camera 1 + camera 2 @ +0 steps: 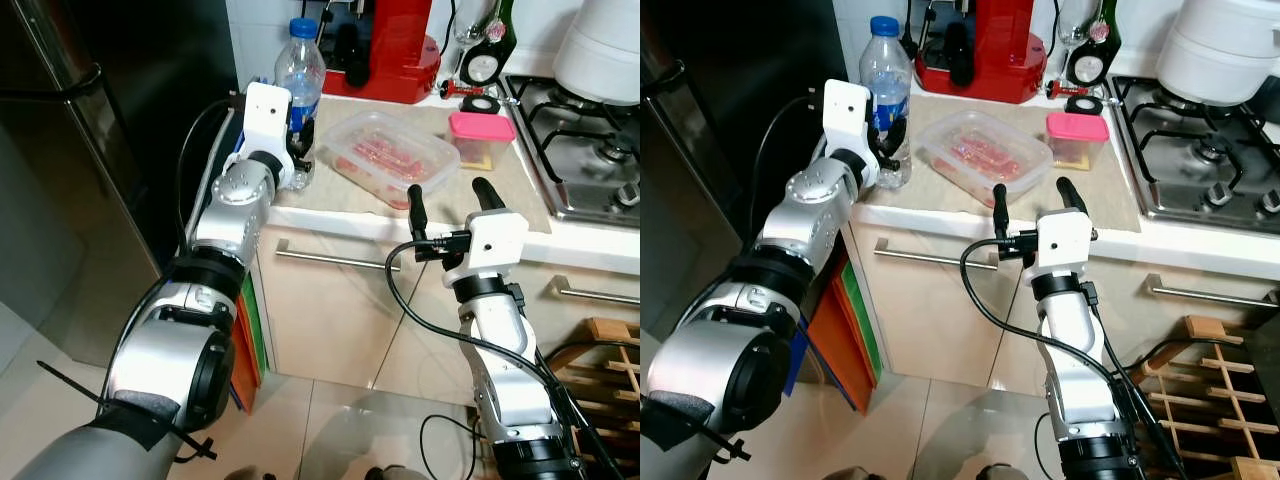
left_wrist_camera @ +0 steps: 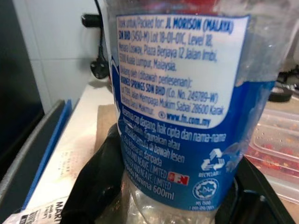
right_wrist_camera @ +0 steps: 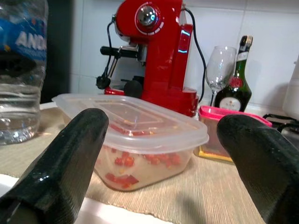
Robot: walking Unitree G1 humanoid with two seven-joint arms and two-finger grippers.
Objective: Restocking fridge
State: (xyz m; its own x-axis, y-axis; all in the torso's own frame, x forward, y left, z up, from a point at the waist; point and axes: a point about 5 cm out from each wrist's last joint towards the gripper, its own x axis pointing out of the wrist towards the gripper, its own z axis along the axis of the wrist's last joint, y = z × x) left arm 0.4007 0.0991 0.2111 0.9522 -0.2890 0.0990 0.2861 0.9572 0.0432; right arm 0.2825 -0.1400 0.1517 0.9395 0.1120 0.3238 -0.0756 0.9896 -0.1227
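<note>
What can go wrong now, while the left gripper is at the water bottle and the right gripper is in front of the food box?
1. The left gripper holds the water bottle low on its body; tall and clear, it may tilt or slip when lifted.
2. The bottle stands close to the clear food box, so a swing might knock it.
3. The open right gripper hangs by the counter edge and may bump it when advancing.

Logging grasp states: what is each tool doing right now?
Left tool: closed around the water bottle.
Right tool: open, holding nothing, facing the clear food container.
</note>
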